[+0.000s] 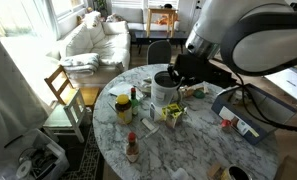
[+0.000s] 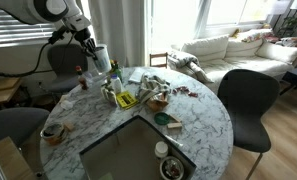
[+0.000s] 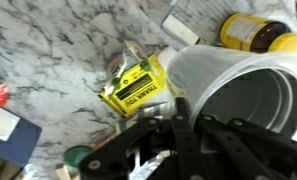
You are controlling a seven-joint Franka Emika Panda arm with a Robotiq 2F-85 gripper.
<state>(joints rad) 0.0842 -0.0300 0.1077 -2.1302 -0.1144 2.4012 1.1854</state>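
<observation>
White cup (image 1: 165,93): a plain plastic tumbler, tilted, its open mouth turned toward the wrist camera (image 3: 243,95). In both exterior views it hung at the arm's tip over the tabletop's inner part, close to the clutter (image 2: 101,57).
Claw (image 1: 174,76): clamped shut on the cup's rim. The wrist view showed dark fingers (image 3: 183,125) biting the near edge of the rim, apparently one inside and one outside the wall.
Marble tabletop (image 1: 203,150): round, grey-veined and crowded with small items.
Packet (image 3: 138,87): yellow with black print, lying flat just beside the cup's mouth and apart from it.
Jar (image 3: 253,32): dark amber with a yellow lid, lying beyond the cup in the wrist view and standing near it in an exterior view (image 1: 123,107).
Bottle (image 1: 132,148): small and red-capped, standing well apart from the cup, near the tabletop's edge.
Chair (image 1: 63,92): wooden, drawn up at the tabletop's rim.
Grasp: judged complete, since the cup sat firmly in the claw and leaned with it.
Lift: probably under way. The cup's base was not touching the marble.
Release: not yet made, and the cup had not been set down upright anywhere.
</observation>
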